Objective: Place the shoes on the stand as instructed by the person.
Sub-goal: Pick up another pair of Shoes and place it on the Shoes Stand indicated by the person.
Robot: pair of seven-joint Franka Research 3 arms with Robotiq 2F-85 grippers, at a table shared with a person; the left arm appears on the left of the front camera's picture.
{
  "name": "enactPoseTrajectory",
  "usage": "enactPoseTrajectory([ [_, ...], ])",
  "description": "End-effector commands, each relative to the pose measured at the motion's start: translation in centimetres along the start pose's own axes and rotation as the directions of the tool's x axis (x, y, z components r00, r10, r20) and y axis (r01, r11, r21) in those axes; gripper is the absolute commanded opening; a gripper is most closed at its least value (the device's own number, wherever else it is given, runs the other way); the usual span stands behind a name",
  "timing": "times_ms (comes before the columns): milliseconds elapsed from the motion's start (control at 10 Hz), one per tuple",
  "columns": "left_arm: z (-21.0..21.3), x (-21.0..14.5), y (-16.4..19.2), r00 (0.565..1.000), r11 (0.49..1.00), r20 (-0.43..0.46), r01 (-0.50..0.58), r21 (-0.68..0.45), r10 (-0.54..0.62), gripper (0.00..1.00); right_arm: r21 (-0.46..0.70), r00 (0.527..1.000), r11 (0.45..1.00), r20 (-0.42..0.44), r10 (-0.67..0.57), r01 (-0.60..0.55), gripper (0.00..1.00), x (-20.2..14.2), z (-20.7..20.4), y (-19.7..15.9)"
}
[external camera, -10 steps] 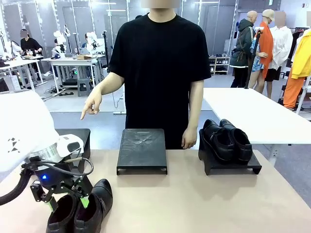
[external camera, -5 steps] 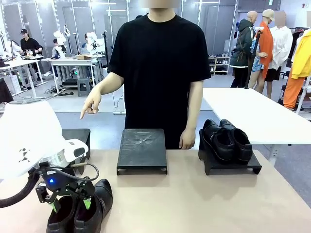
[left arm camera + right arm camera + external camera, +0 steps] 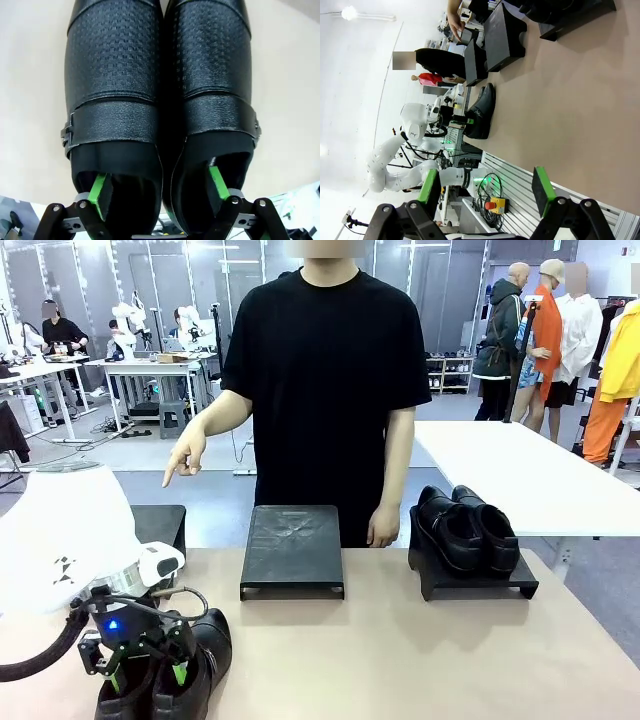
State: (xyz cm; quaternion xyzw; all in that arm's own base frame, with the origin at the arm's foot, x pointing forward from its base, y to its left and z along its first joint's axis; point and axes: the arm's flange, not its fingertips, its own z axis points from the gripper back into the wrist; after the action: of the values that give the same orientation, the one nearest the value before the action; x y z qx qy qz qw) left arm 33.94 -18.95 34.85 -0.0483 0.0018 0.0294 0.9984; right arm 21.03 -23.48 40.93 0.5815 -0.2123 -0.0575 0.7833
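Step in hand: taking hold of the loose pair of shoes [image 3: 208, 640], which is lying on the bench [image 3: 400, 660] to the near left of the middle stand [image 3: 292, 545].

The left hand [image 3: 147, 672] is reaching down into the pair with its fingers [image 3: 100, 195] spread, one sitting inside each shoe's opening. The green pads are standing clear of the two inner walls between them, so nothing is being pinched.

To do this well, the fingers should be closing evenly on both adjoining walls, seated deep enough that neither shoe is slipping free. The lift should be going straight up before any travel.

The person [image 3: 325, 390] is pointing a finger [image 3: 170, 480] down toward the left stand [image 3: 160, 520], left of the middle stand; I am judging that to be the destination.

The right hand [image 3: 485, 172] is idling with fingers spread, holding nothing.

Holders:
- The middle stand is carrying nothing.
- The right stand [image 3: 480, 585], right of the middle stand, is carrying the other pair [image 3: 468, 530] side by side.
- The left stand is showing a bare top where the arm is not covering it.
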Motion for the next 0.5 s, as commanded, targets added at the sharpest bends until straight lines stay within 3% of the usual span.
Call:
enactPoseTrajectory([
  [0,-0.97,-0.64,-0.1,1.0,1.0,0.015,-0.008,0.03,0.007,0.38,0.015,1.0,1.0,0.01,0.023,-0.023,0.93,0.1,0.13,0.12],
  [100,-1.17,-0.53,-0.16,1.0,0.999,0.017,0.003,0.037,-0.004,0.13,0.015,1.0,1.0,0.01,0.023,-0.023,0.93,0.1,0.13,0.12],
  [200,-1.18,-0.68,-0.31,1.0,0.999,0.017,0.007,0.039,-0.008,0.0,0.015,1.0,1.0,0.01,0.023,-0.023,0.93,0.1,0.13,0.12],
  [400,-1.34,-0.89,-0.71,1.0,0.998,0.014,0.018,0.055,-0.018,0.0,0.015,1.0,1.0,0.01,0.023,-0.023,0.93,0.1,0.13,0.12],
])
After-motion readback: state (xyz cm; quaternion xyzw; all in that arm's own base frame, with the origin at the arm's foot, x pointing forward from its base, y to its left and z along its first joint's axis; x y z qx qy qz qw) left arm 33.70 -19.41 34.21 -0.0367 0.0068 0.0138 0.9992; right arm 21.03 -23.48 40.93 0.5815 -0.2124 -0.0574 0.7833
